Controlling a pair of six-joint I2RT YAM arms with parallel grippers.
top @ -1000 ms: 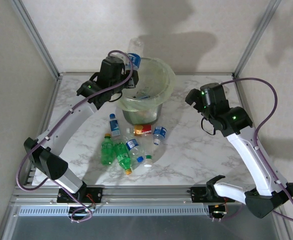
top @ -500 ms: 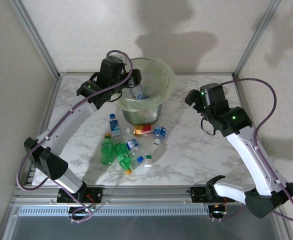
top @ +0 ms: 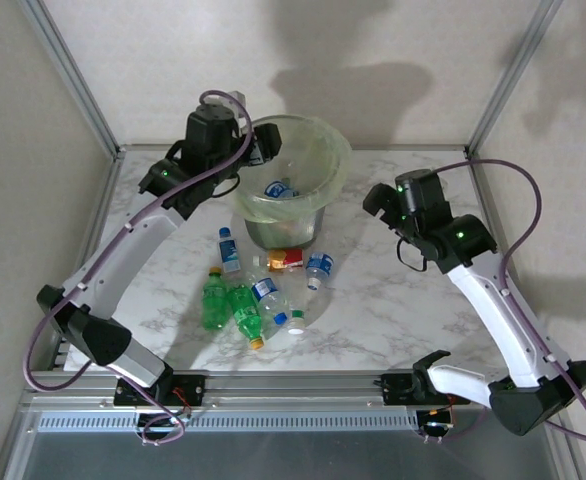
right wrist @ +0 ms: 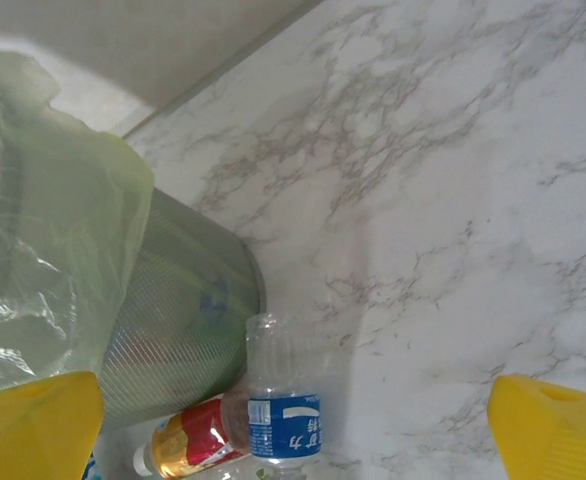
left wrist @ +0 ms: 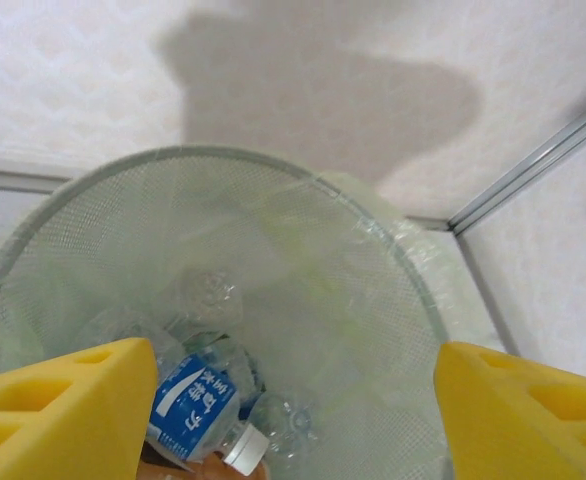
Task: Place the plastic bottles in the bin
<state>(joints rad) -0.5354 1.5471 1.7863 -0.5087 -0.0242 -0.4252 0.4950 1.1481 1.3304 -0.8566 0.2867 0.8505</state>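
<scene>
From the overhead camera I see the bin (top: 341, 158) at the far middle of the marble table (top: 413, 300), its pale green liner (top: 318, 135) folded over the rim. My left gripper (top: 264, 146) hangs at the bin's left rim, and a blue-labelled bottle (top: 278, 190) lies inside the bin. My right gripper (top: 376, 200) hovers to the right of the bin, apart from it. In front of the bin a heap of bottles (top: 263, 295) lies on the table: two green ones, several clear ones, and a red-labelled bottle (top: 285, 260) close against the bin's base.

On the left wrist camera the left gripper (left wrist: 293, 370) looks down into the bin (left wrist: 173, 165). Its yellow fingers (left wrist: 63, 410) are spread wide with nothing between them. The blue-labelled bottle (left wrist: 195, 405) lies at the bottom by the left-hand finger, among crumpled clear bottles.

On the right wrist camera the right gripper (right wrist: 295, 385) also has its jaws spread wide and empty. Below it a clear bottle (right wrist: 283, 400) with a blue label lies on the table (right wrist: 423, 200) just beside the bin (right wrist: 173, 320), and the red-labelled bottle (right wrist: 188, 440) lies at the bin's base.
</scene>
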